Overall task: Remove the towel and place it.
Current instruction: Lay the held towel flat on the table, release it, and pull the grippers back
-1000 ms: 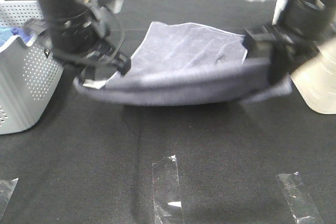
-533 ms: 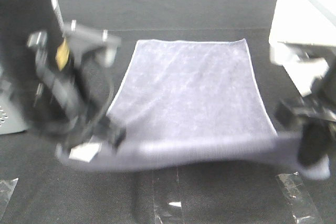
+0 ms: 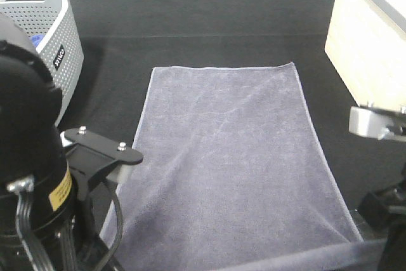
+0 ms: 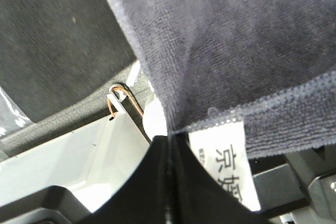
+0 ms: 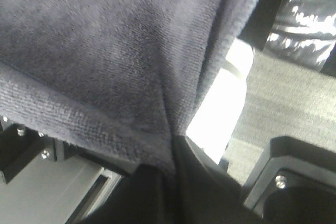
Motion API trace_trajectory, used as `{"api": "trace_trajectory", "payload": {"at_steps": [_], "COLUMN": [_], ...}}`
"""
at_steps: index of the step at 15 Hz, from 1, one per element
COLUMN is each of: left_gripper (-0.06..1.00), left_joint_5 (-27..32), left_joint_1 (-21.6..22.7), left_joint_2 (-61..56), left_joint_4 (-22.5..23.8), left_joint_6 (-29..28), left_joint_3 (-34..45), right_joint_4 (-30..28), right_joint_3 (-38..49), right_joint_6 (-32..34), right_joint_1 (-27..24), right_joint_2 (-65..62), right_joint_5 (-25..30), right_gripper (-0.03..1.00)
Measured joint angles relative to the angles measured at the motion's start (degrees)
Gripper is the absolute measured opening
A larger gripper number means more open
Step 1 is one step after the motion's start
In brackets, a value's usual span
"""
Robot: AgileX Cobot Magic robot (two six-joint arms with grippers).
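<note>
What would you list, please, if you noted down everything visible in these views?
towel: one, greyish-lavender, spread on the table, near edge lifted
label: one, white with printed characters, on the towel's hem
basket: one, grey perforated, far left
blue cloth: one, bright blue, inside the basket, barely visible
box: one, beige, far right
table: one, black covering, under everything
left gripper: one, black, shut on the towel's corner
right gripper: one, black, shut on the towel's near edge

exterior high: steep downward, wide | 2 wrist views: very close, facing cloth | shared: towel (image 3: 228,169)
</note>
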Motion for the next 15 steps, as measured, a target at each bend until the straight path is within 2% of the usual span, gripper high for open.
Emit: {"api": "trace_trajectory", "payload": {"at_steps": [3, 5, 6, 8, 10, 15], "left_gripper": [0.00, 0.05, 0.16, 0.46, 0.72, 0.75], "left_joint_5": [0.1, 1.4, 3.3, 6.4, 6.8, 6.6], "left_joint_1": [-0.1, -0.1, -0.1, -0.1, -0.1, -0.1], "left_joint_2": [0.0, 0.0, 0.0, 0.0, 0.0, 0.0], "left_joint_4": [-1.4, -1.5, -1.0, 0.2, 0.3, 1.1], "left_joint_6": [-1.4, -2.0, -2.2, -2.3, -2.3, -2.3], "left_joint_3": [0.2, 0.5, 0.9, 1.3, 1.3, 1.3], "right_joint_4": [0.0, -1.9, -3.3, -6.2, -6.6, -6.9], "right_joint_3": [0.4, 0.4, 0.4, 0.6, 0.6, 0.6], "right_joint_6": [0.0, 0.0, 0.0, 0.0, 0.0, -0.7], "right_joint_1": [0.0, 0.0, 0.0, -0.1, -0.1, -0.1], "right_joint_2": [0.0, -0.1, -0.1, -0.1, -0.1, -0.1], "right_joint_5": [0.1, 0.1, 0.2, 0.7, 1.1, 1.1], "right_gripper": [0.00, 0.08, 0.17, 0.45, 0.69, 0.73]}}
